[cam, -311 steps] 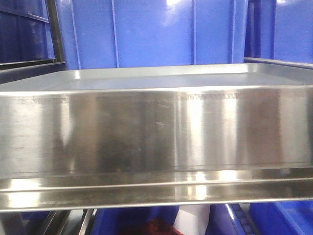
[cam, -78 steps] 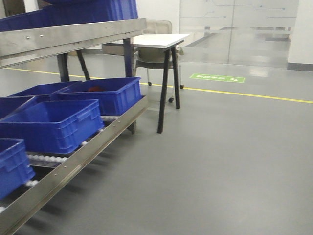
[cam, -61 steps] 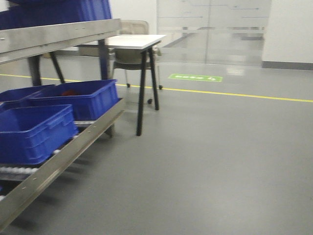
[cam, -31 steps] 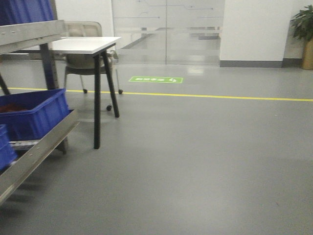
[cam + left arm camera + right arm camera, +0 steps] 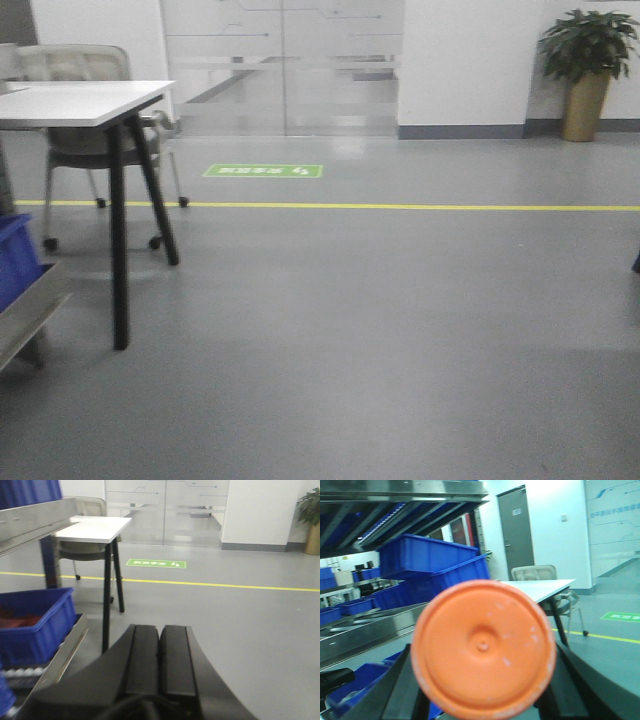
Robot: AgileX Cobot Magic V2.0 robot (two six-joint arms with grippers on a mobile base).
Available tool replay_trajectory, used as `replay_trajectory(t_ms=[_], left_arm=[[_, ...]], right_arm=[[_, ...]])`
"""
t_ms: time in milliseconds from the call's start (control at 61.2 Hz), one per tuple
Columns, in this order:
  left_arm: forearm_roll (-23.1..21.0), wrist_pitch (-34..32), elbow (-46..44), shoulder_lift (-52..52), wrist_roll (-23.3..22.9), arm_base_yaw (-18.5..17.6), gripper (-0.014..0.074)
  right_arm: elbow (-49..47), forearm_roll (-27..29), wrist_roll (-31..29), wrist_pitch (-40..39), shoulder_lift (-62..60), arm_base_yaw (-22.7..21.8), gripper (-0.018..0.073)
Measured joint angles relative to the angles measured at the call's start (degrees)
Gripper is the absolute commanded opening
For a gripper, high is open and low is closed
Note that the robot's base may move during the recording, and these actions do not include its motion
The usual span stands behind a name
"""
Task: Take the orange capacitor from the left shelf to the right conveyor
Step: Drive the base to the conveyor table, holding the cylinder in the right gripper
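Note:
The orange capacitor [image 5: 483, 647] fills the right wrist view end-on, its round flat lid facing the camera. My right gripper [image 5: 485, 682] is shut on it, with a black finger on each side of it. In the left wrist view my left gripper [image 5: 160, 630] is shut, pads pressed together with nothing between them, held over grey floor. The brushed steel lip of the left shelf [image 5: 35, 522] shows at the upper left of that view. The right conveyor is out of view.
A white table with black legs [image 5: 80, 100] and a chair [image 5: 75, 65] stand at left. Blue bins [image 5: 35, 625] sit on the rack's roller rail [image 5: 25, 320]. A yellow floor line [image 5: 400, 207] crosses the grey floor. A potted plant [image 5: 590, 60] is far right.
The front view has swung right, from the shelf's steel front to open floor. The rack and blue bins slid out to the left and the plant came in at right.

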Motion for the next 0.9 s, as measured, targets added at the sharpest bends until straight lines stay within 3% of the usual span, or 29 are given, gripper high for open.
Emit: replay_trajectory(t_ms=[899], left_arm=[[0.0, 0.0, 0.0, 0.0, 0.0, 0.0, -0.0126]], right_arm=[[0.0, 0.0, 0.0, 0.0, 0.0, 0.0, 0.0053]])
